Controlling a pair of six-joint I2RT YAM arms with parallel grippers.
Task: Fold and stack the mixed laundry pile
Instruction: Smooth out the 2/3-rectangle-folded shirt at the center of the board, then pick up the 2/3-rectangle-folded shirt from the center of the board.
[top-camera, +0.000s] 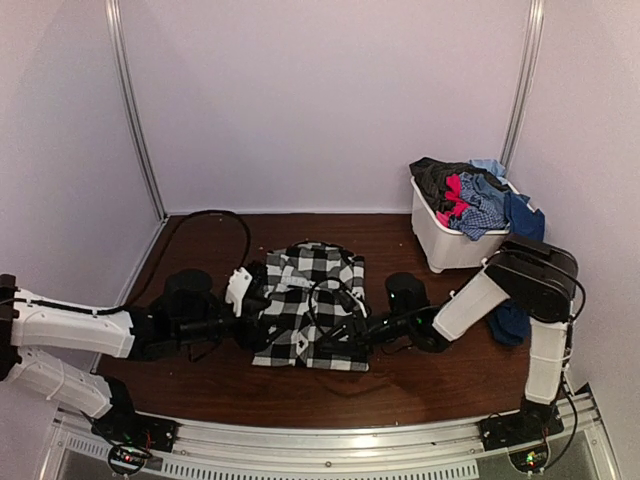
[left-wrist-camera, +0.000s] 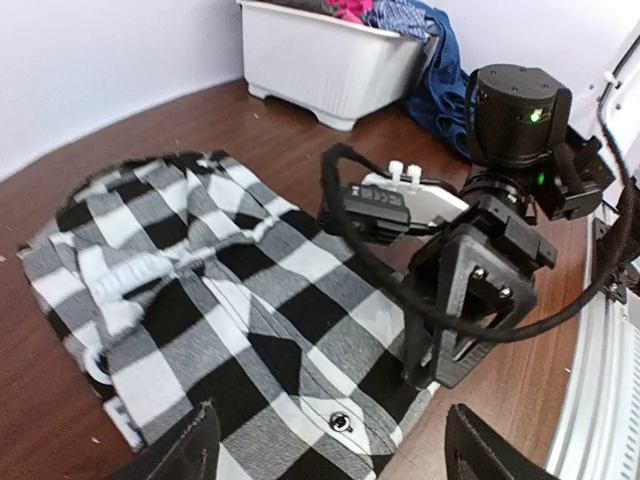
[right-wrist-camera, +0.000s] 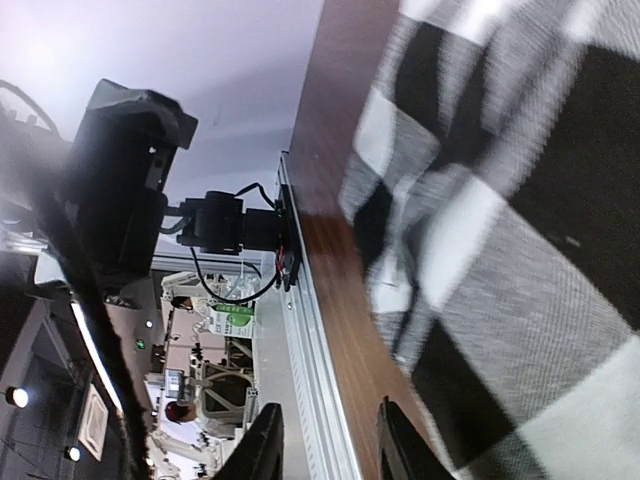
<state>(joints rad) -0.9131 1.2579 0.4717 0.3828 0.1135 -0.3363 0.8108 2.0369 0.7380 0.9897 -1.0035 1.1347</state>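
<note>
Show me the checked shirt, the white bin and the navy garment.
checked shirt (top-camera: 290, 280), top view, its middle.
white bin (top-camera: 447, 248), top view, front wall.
navy garment (top-camera: 524, 218), top view, part beside the bin.

Shirt (top-camera: 310, 305) black-white checked; bin (top-camera: 445, 245) white; table (top-camera: 400, 385) brown.

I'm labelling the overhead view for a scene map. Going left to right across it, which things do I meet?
left arm → checked shirt → white bin
</note>
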